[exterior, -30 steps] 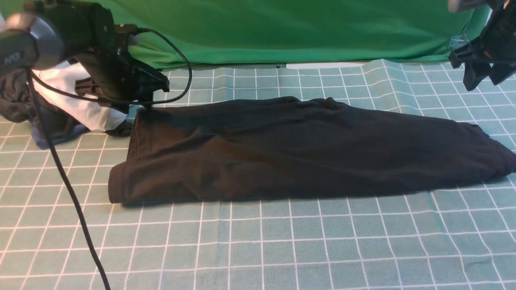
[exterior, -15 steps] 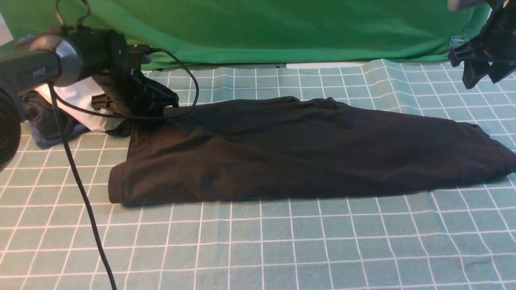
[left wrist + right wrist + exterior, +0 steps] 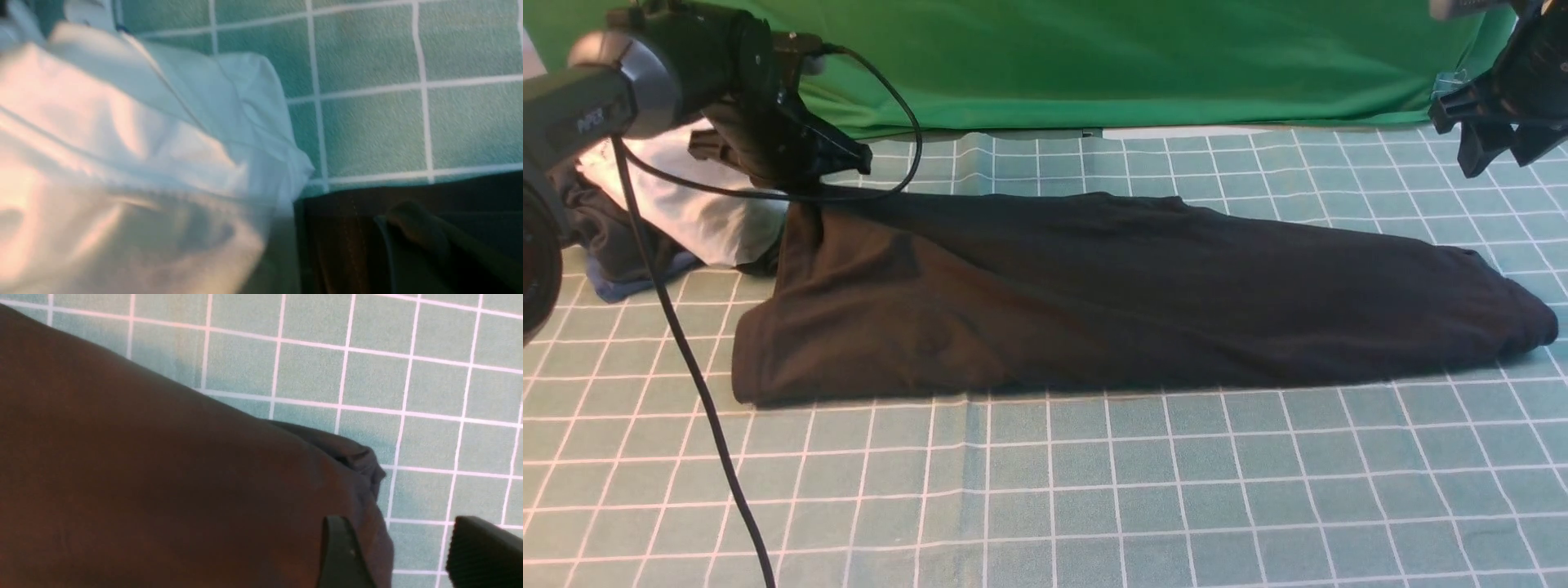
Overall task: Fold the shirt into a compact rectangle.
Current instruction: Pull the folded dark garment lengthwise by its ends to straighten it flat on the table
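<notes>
The black-brown shirt [image 3: 1127, 302] lies folded into a long band across the checked table cloth, its print and label hidden. My left gripper [image 3: 827, 186] is shut on the shirt's far left corner and holds it a little above the cloth, so the fabric rises to it in a taut peak. In the left wrist view the dark shirt [image 3: 339, 245] fills the space at the jaws. My right gripper [image 3: 1499, 163] hangs open, high over the far right. In the right wrist view its fingers [image 3: 339, 555] stand apart above the shirt's [image 3: 163, 477] right end.
A white garment [image 3: 694, 212] on a dark one [image 3: 596, 237] is heaped at the far left, touching the shirt's left edge; the white garment [image 3: 122, 163] fills much of the left wrist view. The left arm's cable [image 3: 686, 367] hangs down. The green backdrop [image 3: 1094, 57] closes the rear.
My left gripper dropped onto the shirt's far left corner, closed on it and rose leftward. The shirt stretched smoother and its right end slid left. The right gripper stayed put.
</notes>
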Controlling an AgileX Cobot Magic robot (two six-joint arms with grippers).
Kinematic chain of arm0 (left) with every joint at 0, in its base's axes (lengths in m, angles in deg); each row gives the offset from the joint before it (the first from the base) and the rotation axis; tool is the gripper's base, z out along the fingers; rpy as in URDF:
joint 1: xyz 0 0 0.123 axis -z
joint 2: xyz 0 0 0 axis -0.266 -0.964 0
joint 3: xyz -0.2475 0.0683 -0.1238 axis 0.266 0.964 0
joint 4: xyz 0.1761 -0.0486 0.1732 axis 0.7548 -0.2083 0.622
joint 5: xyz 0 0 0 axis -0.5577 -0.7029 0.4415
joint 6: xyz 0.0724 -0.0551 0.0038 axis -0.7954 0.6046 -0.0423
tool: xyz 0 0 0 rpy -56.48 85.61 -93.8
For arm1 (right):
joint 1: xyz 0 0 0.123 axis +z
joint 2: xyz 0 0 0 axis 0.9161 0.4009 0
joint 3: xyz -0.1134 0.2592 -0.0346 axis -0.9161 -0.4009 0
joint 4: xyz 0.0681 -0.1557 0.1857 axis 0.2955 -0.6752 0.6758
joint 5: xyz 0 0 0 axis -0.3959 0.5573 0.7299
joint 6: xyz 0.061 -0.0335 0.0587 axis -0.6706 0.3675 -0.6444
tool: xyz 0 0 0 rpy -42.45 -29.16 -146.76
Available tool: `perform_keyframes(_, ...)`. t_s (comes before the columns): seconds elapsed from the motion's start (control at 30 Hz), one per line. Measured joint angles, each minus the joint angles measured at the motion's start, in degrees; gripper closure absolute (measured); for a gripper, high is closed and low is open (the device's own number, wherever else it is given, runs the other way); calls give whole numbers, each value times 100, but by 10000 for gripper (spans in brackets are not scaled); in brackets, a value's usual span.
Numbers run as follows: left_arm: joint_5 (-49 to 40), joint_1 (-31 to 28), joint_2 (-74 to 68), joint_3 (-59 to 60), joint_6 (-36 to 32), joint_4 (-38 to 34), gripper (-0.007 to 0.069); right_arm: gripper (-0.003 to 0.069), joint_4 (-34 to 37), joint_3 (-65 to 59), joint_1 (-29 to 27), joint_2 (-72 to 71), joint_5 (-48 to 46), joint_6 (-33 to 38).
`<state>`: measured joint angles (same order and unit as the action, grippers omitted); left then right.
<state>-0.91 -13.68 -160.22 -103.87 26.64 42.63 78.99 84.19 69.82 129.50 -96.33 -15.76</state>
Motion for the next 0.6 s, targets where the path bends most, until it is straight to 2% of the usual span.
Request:
perform_keyframes(0.2, 199, 0, -68, 0, -94, 251, 614, 312, 24, 0, 0, 0, 24, 0)
perform_keyframes(0.37, 345, 0, -146, 0, -182, 327, 565, 312, 41, 0, 0, 0, 9, 0)
perform_keyframes(0.43, 401, 0, -138, 0, -141, 547, 478, 312, 41, 0, 0, 0, -59, 7)
perform_keyframes(0.47, 401, 0, -138, 0, -122, 573, 461, 312, 41, 0, 0, 0, -70, 13)
perform_keyframes(0.5, 381, 0, -115, 0, 17, 835, 399, 312, 41, 0, 0, 0, -115, 29)
perform_keyframes(0.6, 152, 0, -23, -111, 385, 1250, 284, 312, 42, 0, 0, 0, -130, 41)
